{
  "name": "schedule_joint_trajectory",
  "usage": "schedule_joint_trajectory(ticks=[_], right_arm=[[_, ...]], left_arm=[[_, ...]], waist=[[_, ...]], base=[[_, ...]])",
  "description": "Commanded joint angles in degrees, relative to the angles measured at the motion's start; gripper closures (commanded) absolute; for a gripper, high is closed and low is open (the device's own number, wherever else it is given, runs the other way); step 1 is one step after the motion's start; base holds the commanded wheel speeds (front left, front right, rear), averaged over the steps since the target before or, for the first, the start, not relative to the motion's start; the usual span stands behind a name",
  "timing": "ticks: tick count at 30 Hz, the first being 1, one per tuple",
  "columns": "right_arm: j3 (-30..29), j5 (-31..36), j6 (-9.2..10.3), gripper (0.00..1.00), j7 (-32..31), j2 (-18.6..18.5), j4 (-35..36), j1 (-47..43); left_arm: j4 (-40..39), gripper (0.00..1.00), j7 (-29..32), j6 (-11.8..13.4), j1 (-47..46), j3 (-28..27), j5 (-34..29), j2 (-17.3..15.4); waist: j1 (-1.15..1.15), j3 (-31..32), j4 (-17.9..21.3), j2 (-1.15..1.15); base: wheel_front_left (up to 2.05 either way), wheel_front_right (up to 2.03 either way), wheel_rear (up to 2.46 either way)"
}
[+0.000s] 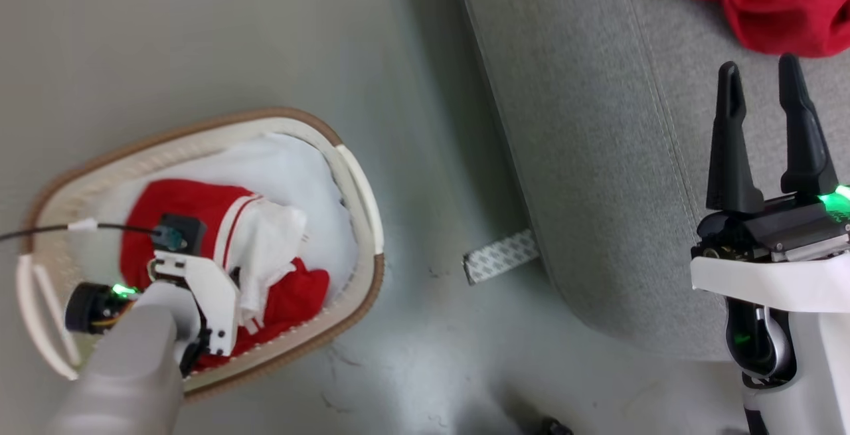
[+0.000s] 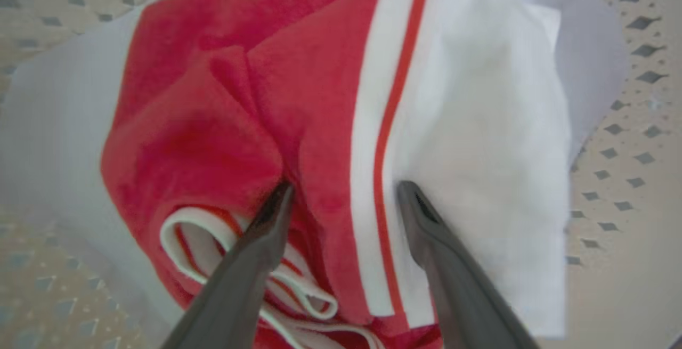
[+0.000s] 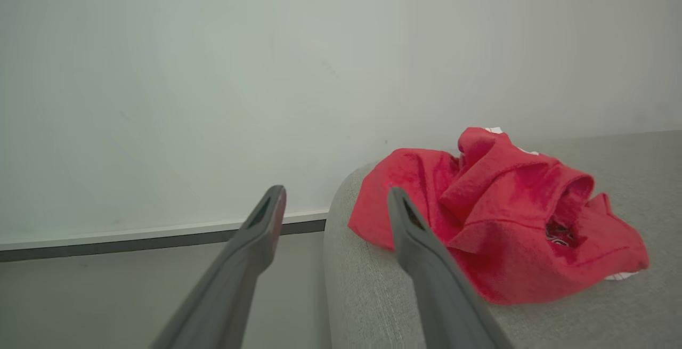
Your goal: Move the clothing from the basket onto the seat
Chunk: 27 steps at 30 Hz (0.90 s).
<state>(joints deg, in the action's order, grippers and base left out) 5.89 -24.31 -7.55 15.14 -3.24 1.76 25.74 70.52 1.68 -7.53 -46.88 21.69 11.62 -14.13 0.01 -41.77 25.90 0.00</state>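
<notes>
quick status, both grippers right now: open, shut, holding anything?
Left gripper: open, fingers astride the red-and-white garment in the basket, nothing clamped yet.
Right gripper: open, empty, over the seat in the head view.

the light is soft and even, bright without hard glare. in the head view the seat (image 1: pixel 597 156) casts a broad, faint shadow on the pale floor (image 1: pixel 199 36) along its edge, and a washed-out sheen lies on the floor near the bottom. the white cloth (image 1: pixel 292 169) in the basket (image 1: pixel 362 189) is almost blown out. the left wrist view is soft (blur or closeness, hard to say): the striped garment (image 2: pixel 213 125) and the basket's holes smear toward the edges. the right wrist view is sharper, its wall (image 3: pixel 213 72) evenly lit.
</notes>
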Motion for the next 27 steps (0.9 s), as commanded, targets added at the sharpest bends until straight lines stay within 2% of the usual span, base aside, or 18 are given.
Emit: schedule_joint_trajectory(ticks=[1,4,8,9,10,11,12,17,27], right_arm=[[-0.1,-0.5,0.13,0.0,0.0,0.3,0.7,0.9],[0.5,-1.9,0.13,0.0,0.0,0.4,1.0,1.6],[1.1,-3.4,0.13,0.0,0.0,0.4,1.2,2.0],[1.1,-3.6,0.13,0.0,0.0,0.4,1.2,2.0],[1.2,-3.8,0.13,0.0,0.0,0.4,1.2,2.0],[1.2,-3.9,0.13,0.0,0.0,0.4,1.1,1.9],[1.3,-4.0,0.13,0.0,0.0,0.4,0.9,2.0],[-0.5,-2.6,0.13,0.0,0.0,0.3,0.3,1.7],[-1.2,2.7,0.13,0.0,0.0,0.3,-1.4,-1.3]], left_arm=[[0.7,0.0,0.8,0.1,-1.0,0.6,-0.4,-1.1],[1.6,0.0,3.3,0.1,-2.3,2.0,-1.3,-2.4],[2.6,0.0,6.3,0.1,-2.5,3.7,-1.9,-2.1],[2.7,0.24,6.5,0.1,-2.5,3.9,-1.9,-1.9],[2.7,0.53,6.6,0.1,-2.4,4.0,-1.7,-1.7],[2.8,0.66,6.3,0.0,-2.4,3.9,-1.4,-1.6],[2.8,1.0,5.9,0.0,-2.4,4.0,-1.3,-1.5],[2.8,1.0,3.6,0.0,-1.4,4.4,-0.6,-0.1],[2.0,1.0,-5.8,0.0,4.3,4.5,4.0,6.5]], waist=[[-0.01,-3.5,2.3,0.0],[-0.01,-5.5,3.3,0.0],[-0.01,-6.4,4.0,0.0],[-0.01,-6.3,4.1,0.0],[-0.01,-6.3,4.1,0.0],[-0.01,-6.2,4.2,0.0],[-0.01,-6.0,4.3,0.0],[-0.01,-2.6,2.8,0.0],[-0.01,13.3,-2.1,0.0]], base=[[0.0,0.0,0.0],[0.0,0.0,0.0],[0.0,0.0,0.0],[0.0,0.0,0.0],[0.0,0.0,0.0],[0.0,0.0,0.0],[0.0,0.0,0.0],[0.0,0.0,0.0],[0.0,0.0,0.0]])
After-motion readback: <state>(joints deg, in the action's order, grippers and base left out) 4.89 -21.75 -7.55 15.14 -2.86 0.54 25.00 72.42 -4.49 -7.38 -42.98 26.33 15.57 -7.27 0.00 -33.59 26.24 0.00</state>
